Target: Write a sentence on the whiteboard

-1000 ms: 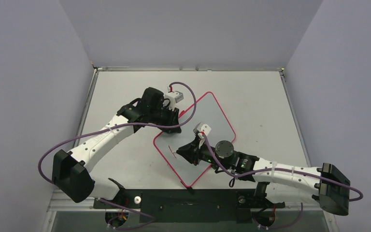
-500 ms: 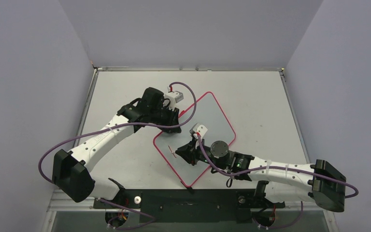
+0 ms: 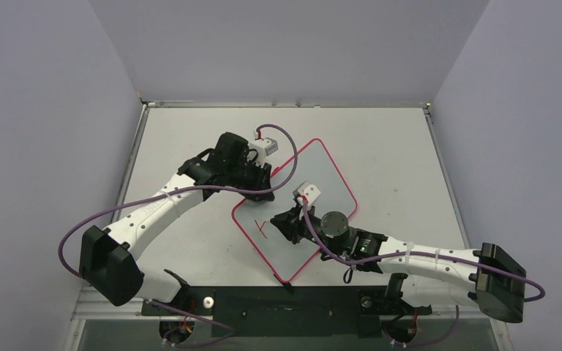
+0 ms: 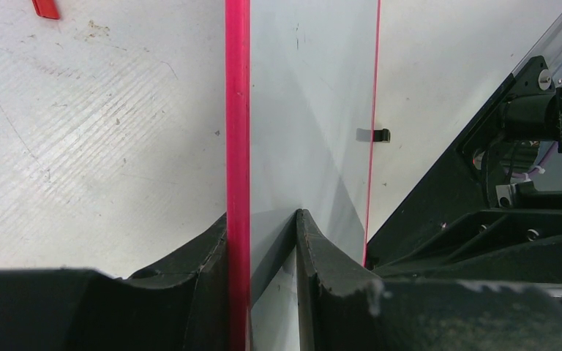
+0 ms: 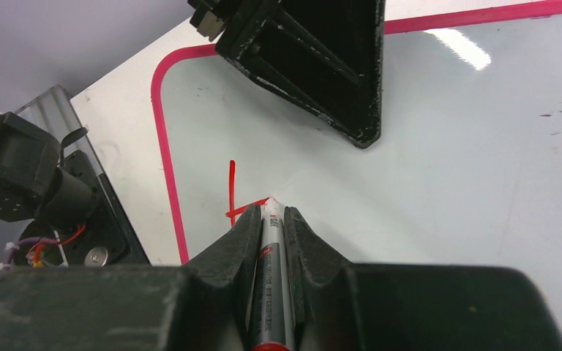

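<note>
Right hand: shut tight on a slim grey marker pen with red ink.
Board: the small glossy white whiteboard lies under the pen tip, just ahead of my fingers.
Sentence: one upright red stroke and a started crossbar, just left of the tip.
Left hand: narrowly parted, astride the red-pink rim.
Doing it well: I judge light, even pressure and short strokes, with my left hand pinning the board.

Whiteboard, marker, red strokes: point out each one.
Whiteboard (image 3: 320,177): top view, bare white surface.
Marker (image 5: 271,292): right wrist view, grey barrel.
Red strokes (image 5: 232,186): right wrist view, upright line.
</note>
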Controlling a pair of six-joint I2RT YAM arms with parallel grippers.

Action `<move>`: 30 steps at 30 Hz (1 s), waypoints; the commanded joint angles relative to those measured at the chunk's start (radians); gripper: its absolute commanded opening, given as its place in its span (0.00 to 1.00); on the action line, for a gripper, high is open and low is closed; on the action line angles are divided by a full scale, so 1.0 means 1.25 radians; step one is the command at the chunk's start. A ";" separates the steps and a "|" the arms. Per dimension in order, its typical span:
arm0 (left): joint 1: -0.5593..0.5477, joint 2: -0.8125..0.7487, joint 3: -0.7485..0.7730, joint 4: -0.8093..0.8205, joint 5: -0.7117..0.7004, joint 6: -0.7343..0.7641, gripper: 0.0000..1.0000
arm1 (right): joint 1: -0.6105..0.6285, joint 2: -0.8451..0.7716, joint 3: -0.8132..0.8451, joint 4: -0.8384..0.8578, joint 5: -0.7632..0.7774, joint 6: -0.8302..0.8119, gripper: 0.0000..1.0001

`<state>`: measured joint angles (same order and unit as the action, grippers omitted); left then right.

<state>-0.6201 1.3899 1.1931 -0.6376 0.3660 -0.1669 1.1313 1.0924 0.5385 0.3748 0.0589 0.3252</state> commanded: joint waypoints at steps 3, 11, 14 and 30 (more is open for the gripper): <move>-0.008 0.021 -0.026 -0.043 -0.174 0.111 0.00 | -0.014 -0.018 0.041 -0.071 0.052 -0.021 0.00; -0.008 0.022 -0.025 -0.043 -0.172 0.110 0.00 | -0.015 -0.087 0.055 -0.064 0.016 -0.012 0.00; -0.008 0.023 -0.025 -0.043 -0.172 0.110 0.00 | -0.015 -0.075 0.076 -0.066 0.023 -0.010 0.00; -0.008 0.021 -0.027 -0.040 -0.174 0.111 0.00 | -0.015 0.045 0.158 -0.052 0.027 -0.021 0.00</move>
<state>-0.6205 1.3899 1.1927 -0.6384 0.3622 -0.1719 1.1187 1.1278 0.6842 0.2745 0.0792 0.3168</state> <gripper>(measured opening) 0.245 0.099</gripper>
